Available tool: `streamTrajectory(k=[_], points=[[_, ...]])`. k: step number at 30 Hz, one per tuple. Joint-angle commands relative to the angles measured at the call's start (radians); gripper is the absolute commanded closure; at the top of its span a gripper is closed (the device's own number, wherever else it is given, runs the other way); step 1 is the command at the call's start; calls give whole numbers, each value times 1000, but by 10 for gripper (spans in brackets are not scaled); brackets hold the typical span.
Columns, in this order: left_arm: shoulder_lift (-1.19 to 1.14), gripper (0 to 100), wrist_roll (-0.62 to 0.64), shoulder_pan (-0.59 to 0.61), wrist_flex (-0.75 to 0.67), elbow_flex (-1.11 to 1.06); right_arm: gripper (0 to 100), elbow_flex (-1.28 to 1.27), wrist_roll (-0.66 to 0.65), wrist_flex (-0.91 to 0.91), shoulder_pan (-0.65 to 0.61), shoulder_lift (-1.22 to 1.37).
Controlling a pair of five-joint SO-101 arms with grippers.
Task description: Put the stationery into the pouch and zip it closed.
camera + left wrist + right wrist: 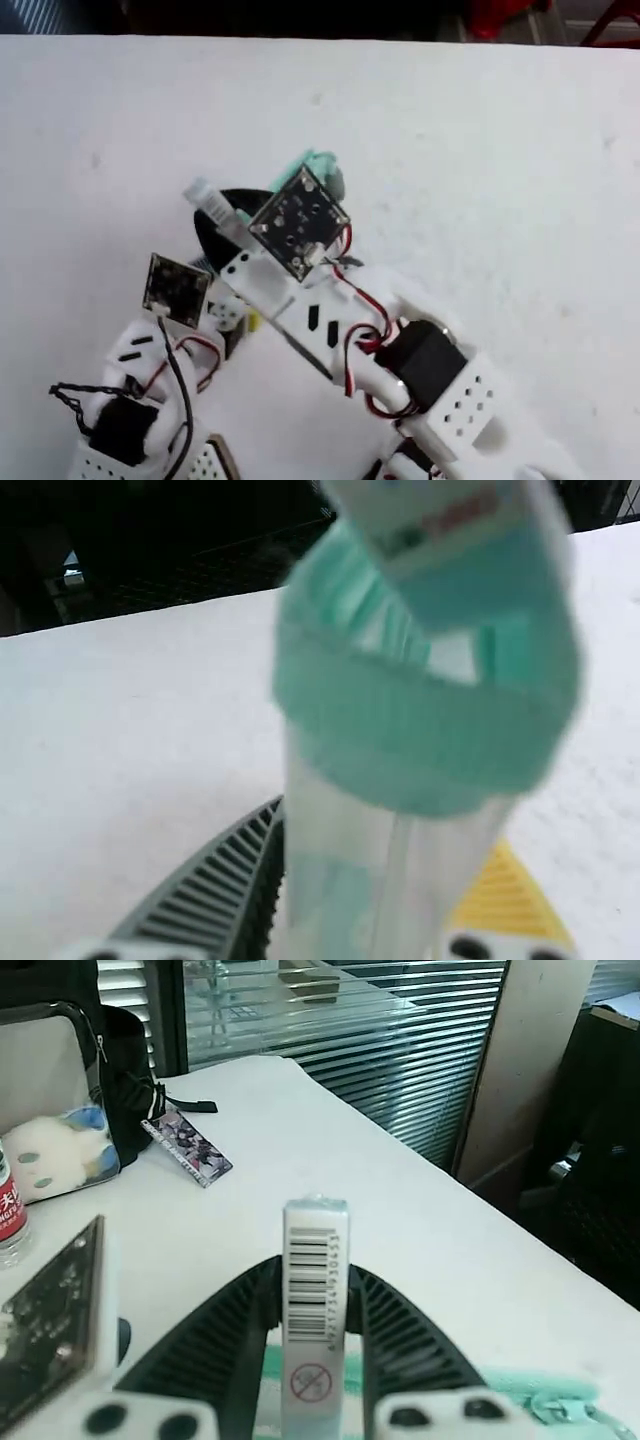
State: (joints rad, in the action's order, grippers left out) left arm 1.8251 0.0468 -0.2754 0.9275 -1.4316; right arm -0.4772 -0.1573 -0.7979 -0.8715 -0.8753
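The pouch [420, 730] is translucent with teal bands and stands close up between the grey finger [220, 900] and the yellow finger [500, 900] of my left gripper [390, 830], which is shut on it. From above, a teal end of the pouch [320, 165] pokes out beyond the right arm's camera board. My right gripper [315, 1270] is shut on a white stick with a barcode [315, 1290], held upright over the teal pouch [540, 1390]. In the high view the stick [205, 195] juts from the black fingers [215, 220] at the table's middle.
The two arms meet near the middle of the white table [480, 150], the right gripper just beyond the left gripper [240, 318]. A black bag with a plush [60, 1110], a printed card [190, 1150] and a bottle [8, 1210] lie farther off.
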Motion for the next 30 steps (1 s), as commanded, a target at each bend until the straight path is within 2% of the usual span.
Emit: streamTrajectory(k=[1, 11, 17, 23, 26, 28, 30], points=[[-8, 770, 14, 10, -15, 43, 981, 0, -5, -10, 35, -36], [-8, 770, 9, 5, -14, 43, 981, 0, 3, 159, 50, 122], [-8, 769, 9, 8, -14, 43, 981, -18, 92, 216, 53, 177], [-8, 770, 14, 10, -15, 43, 981, -158, 121, 240, 58, 90], [-8, 771, 15, 12, -15, 43, 981, -238, 157, 243, 99, 8], [-8, 771, 15, 12, -15, 43, 975, -264, 137, 236, 111, -47], [-8, 771, 15, 12, -15, 43, 928, -264, 106, 196, 104, -94]])
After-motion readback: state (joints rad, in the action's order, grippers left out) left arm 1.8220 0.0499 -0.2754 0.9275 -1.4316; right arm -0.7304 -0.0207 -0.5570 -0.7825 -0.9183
